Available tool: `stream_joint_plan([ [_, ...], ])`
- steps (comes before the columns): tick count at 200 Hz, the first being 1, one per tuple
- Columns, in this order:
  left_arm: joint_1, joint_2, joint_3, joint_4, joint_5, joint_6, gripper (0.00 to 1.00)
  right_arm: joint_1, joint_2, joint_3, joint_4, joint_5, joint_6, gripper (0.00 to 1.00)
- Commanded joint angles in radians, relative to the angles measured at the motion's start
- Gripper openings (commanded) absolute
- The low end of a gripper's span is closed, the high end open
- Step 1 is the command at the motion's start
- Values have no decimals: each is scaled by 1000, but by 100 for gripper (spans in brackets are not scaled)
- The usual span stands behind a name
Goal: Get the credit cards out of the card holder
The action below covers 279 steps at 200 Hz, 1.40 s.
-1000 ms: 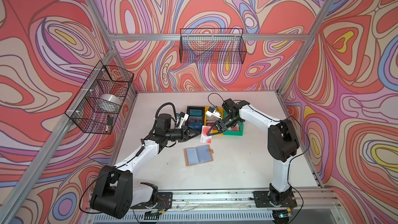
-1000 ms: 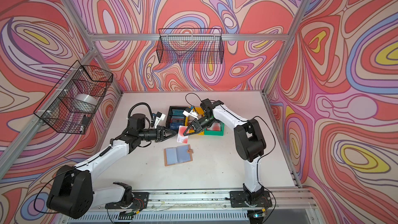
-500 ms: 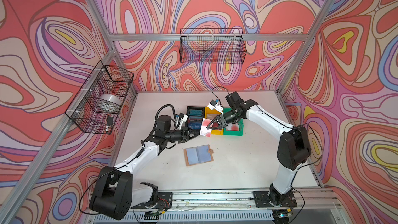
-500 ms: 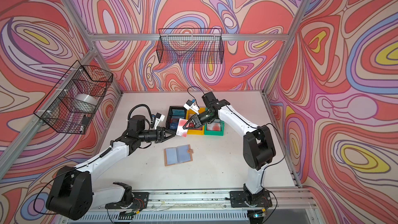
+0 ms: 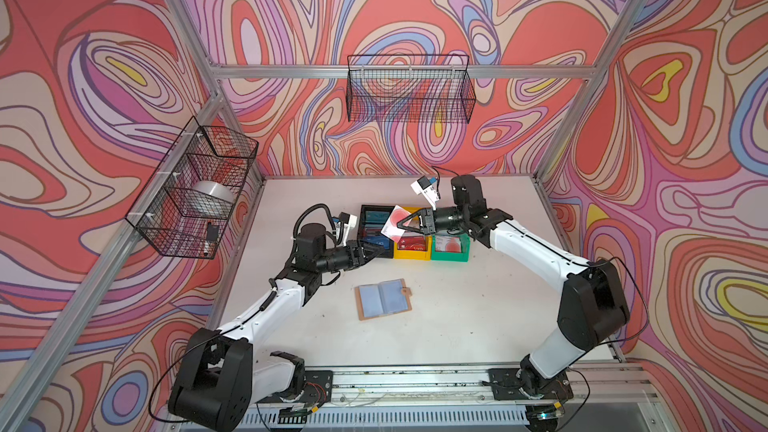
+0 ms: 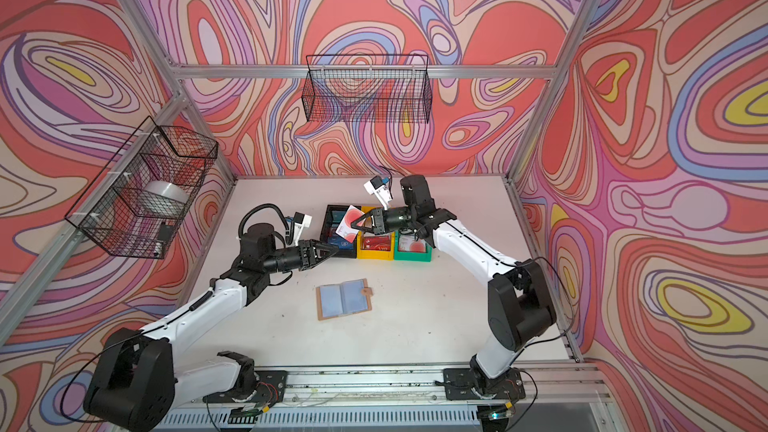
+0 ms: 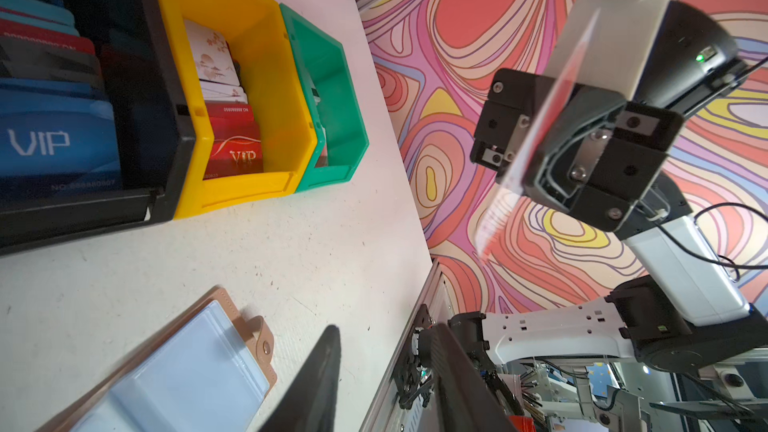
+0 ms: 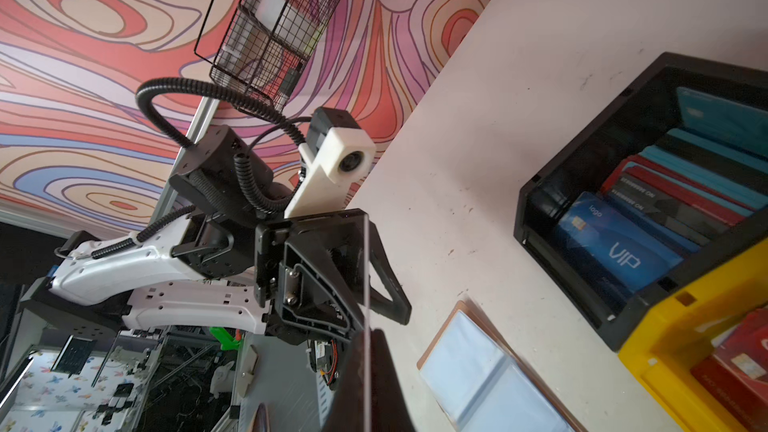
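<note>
left fingers point(image 8: 309, 278) parted, held low | right fingers point(image 5: 412, 217) pinched shut, raised higher

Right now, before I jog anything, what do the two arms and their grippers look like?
The left arm and right arm match: white link shells, bulky black joint housings. The left gripper and right gripper are black, with triangular open-frame jaws. Each carries a white camera block. A ribbed black hose loops off the left wrist.
</note>
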Motion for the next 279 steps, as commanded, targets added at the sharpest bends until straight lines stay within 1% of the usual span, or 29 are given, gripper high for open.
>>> stream_joint_plan([
  [1, 4, -32, -30, 163, -44, -50, 40, -10, -30, -45, 197, 95, 144, 0],
  [36, -4, -30, -33, 270, -101, -53, 41, -12, -23, -89, 331, 102, 251, 0],
  [70, -41, 24, -32, 368, -155, -57, 42, -12, -8, -110, 420, 84, 318, 0],
  [91, -74, 65, -37, 450, -205, -53, 43, -12, -11, -110, 446, 70, 328, 0],
  [108, -97, 84, -28, 465, -233, -40, 43, -11, -14, -102, 430, 63, 324, 0],
  [123, -114, 81, -17, 437, -260, -8, 44, -11, -18, -102, 422, 61, 325, 0],
  [136, -118, 72, -8, 413, -272, 16, 44, -12, -24, -104, 414, 63, 319, 0],
  [174, -120, 50, -8, 436, -296, 33, 44, -12, -27, -116, 428, 63, 327, 0],
  [213, -121, 50, -13, 483, -303, 13, 45, -12, -25, -140, 471, 69, 352, 0],
  [279, -123, 66, -14, 512, -306, -9, 45, -11, -21, -151, 527, 53, 385, 0],
])
